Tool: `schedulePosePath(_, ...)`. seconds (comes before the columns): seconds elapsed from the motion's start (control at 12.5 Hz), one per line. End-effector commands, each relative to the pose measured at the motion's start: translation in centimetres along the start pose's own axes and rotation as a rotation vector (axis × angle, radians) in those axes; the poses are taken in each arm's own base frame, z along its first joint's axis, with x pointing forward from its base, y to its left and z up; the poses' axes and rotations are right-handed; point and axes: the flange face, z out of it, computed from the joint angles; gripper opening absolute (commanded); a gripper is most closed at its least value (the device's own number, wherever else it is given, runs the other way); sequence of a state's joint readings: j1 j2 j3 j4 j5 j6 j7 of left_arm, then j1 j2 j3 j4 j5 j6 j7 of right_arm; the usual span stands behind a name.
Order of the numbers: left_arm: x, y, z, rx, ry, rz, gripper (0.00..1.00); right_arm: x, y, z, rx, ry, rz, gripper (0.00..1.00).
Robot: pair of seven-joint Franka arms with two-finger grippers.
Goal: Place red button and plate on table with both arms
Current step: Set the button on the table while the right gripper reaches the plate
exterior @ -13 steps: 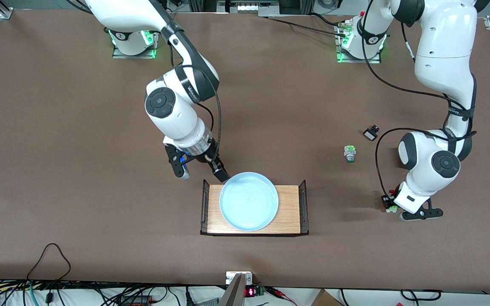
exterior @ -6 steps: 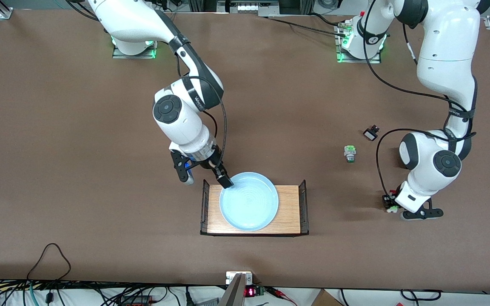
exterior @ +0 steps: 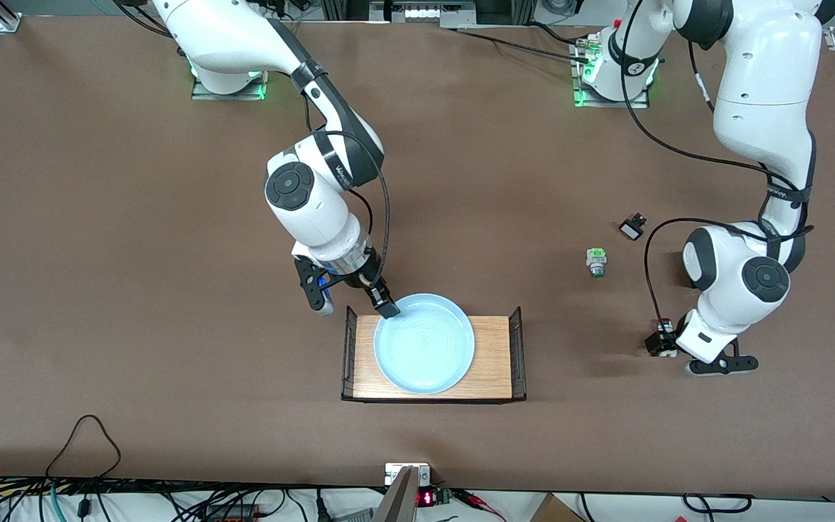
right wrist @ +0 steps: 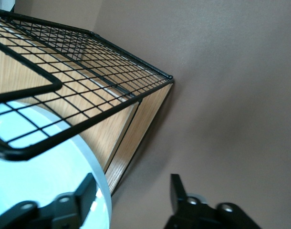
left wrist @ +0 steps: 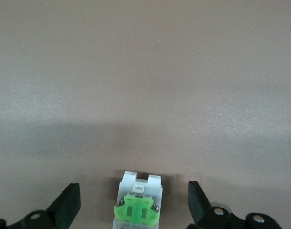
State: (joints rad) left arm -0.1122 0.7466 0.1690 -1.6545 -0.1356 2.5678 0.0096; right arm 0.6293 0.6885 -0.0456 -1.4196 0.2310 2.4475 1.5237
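My left gripper (left wrist: 131,207) is low over the table (exterior: 98,217) at the left arm's end, fingers (left wrist: 67,205) spread wide apart. The red button (left wrist: 137,202) sits between them on the table, touching neither finger; its green block and whitish body face my left wrist camera, the red cap hidden from it. From the front, the button (exterior: 665,335) peeks out just beside my left wrist, mostly covered by it.

My right gripper (right wrist: 136,195) is down at the rim of the plate (exterior: 425,353), on the edge farthest from the front camera and toward the right arm's end. Its fingers (right wrist: 86,193) straddle the rim, one over the inside of the plate and one outside it; they stand apart, and I cannot tell whether they already pinch the rim.

The plate (right wrist: 50,176) rests on a wooden tray (exterior: 493,362) with black wire ends, in the middle of the table. The tray's wire end (right wrist: 78,90) stands just beside my right gripper.

Farther from the front camera than my left gripper lie a green-capped button (exterior: 596,262) and, a little farther still, a small black part (exterior: 632,228), both on the bare table, apart from each other.
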Motion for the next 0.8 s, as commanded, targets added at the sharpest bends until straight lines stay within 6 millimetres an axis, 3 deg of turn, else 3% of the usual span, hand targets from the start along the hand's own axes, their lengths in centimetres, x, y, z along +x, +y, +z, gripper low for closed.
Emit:
schedulePosePath(0.0, 1.5, -0.3, -6.2, -0.045, -0.048, 0.01, 1.0, -0.3, -0.5, -0.3, 0.007, 0.011, 0.008, 0.64)
schedulePosePath(0.16, 2.1, -0.6, -11.4, -0.062, -0.06, 0.012, 1.0, -0.2, -0.5, -0.3, 0.006, 0.008, 0.012, 0.59)
schedulePosePath(0.4, 2.2, -0.7, -18.2, -0.081, -0.058, 0.019, 1.0, -0.3, -0.6, -0.5, 0.009, 0.005, 0.032, 0.43)
schedulePosePath(0.72, 0.9, -1.9, -24.4, -0.103, -0.107, 0.063, 1.0, -0.4, -0.8, -0.9, 0.007, 0.002, 0.03, 0.25)
